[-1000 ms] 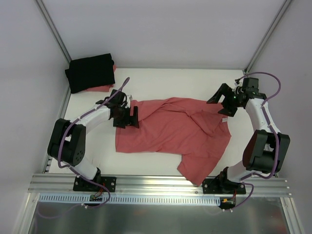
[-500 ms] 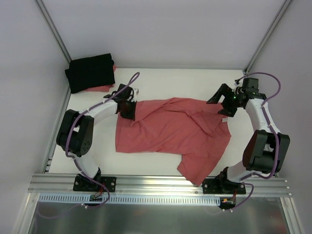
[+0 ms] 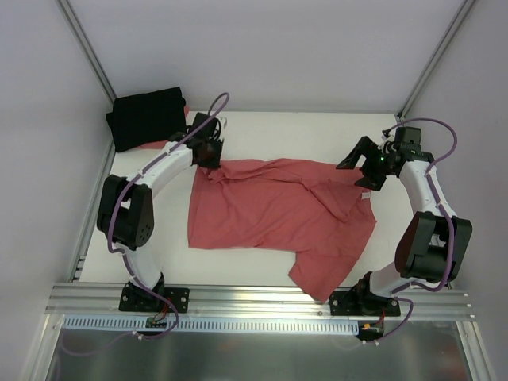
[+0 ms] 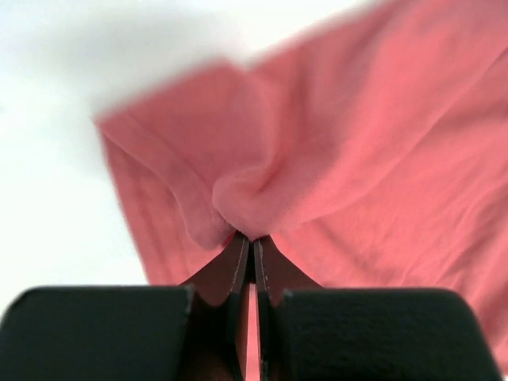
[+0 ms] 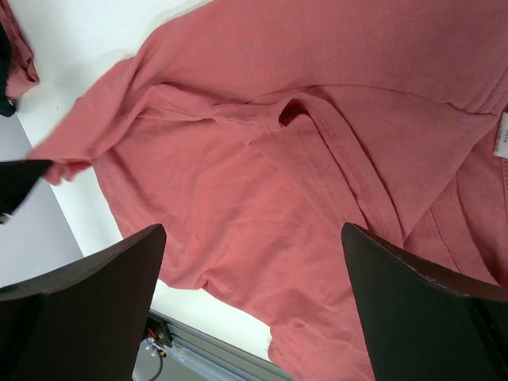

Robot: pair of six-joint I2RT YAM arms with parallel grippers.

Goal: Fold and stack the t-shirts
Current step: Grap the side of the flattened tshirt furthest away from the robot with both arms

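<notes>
A coral-red t-shirt (image 3: 278, 210) lies rumpled across the white table, one sleeve trailing toward the near edge. My left gripper (image 3: 210, 155) is shut on the shirt's far left corner. In the left wrist view the fabric (image 4: 333, 159) bunches up right at the closed tips of the left gripper (image 4: 252, 240). My right gripper (image 3: 359, 171) hovers open over the shirt's far right edge. In the right wrist view, the right gripper (image 5: 252, 226) has mostly shirt (image 5: 262, 159) below its spread fingers. The black t-shirt (image 3: 147, 117) sits folded at the back left corner.
A bit of red cloth (image 3: 171, 144) shows from under the black shirt. A small white label (image 5: 502, 135) sits at the coral shirt's neck. Metal frame posts (image 3: 87, 55) rise at the back corners, and an aluminium rail (image 3: 262, 298) runs along the near edge.
My left gripper has shut on the shirt's left corner and swung toward the back of the table, dragging that corner with it. The right arm has stayed put.
</notes>
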